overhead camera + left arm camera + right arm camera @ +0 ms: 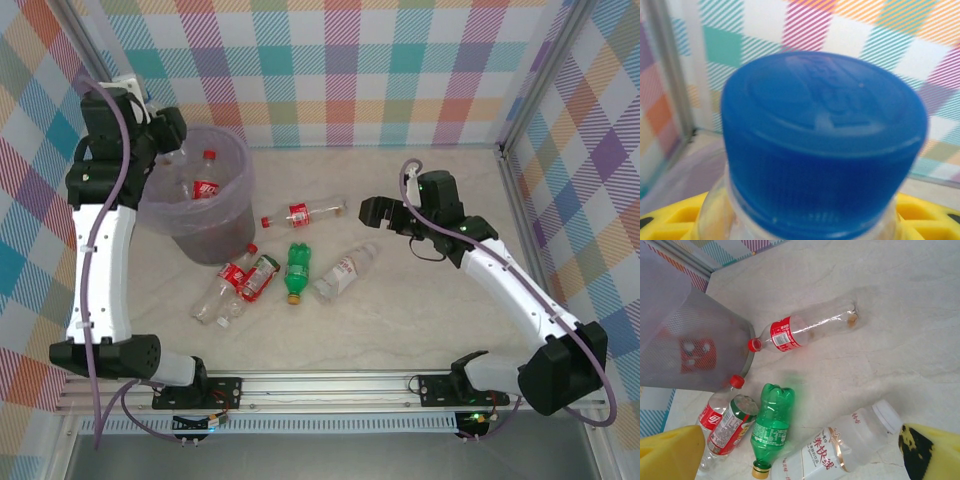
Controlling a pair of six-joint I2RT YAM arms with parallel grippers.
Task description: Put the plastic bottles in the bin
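My left gripper point(168, 132) hangs over the left rim of the lilac bin point(232, 205), shut on a clear bottle whose blue cap point(825, 140) sits close to the left wrist camera between the yellow fingers point(675, 220). A red-capped bottle point(206, 182) lies inside the bin. On the table lie a red-labelled bottle point(300, 213), a green bottle point(297, 270), a white-capped bottle point(345, 272) and another red-labelled one with a can by the bin's foot. My right gripper point(375, 210) is open above the table, beside the loose bottles.
Checked walls close off the back and both sides, with a metal post point(520, 120) at the right rear corner. The bin's mesh wall point(690, 340) stands left of the loose bottles. Bare marble table point(440, 330) stretches along the front and right.
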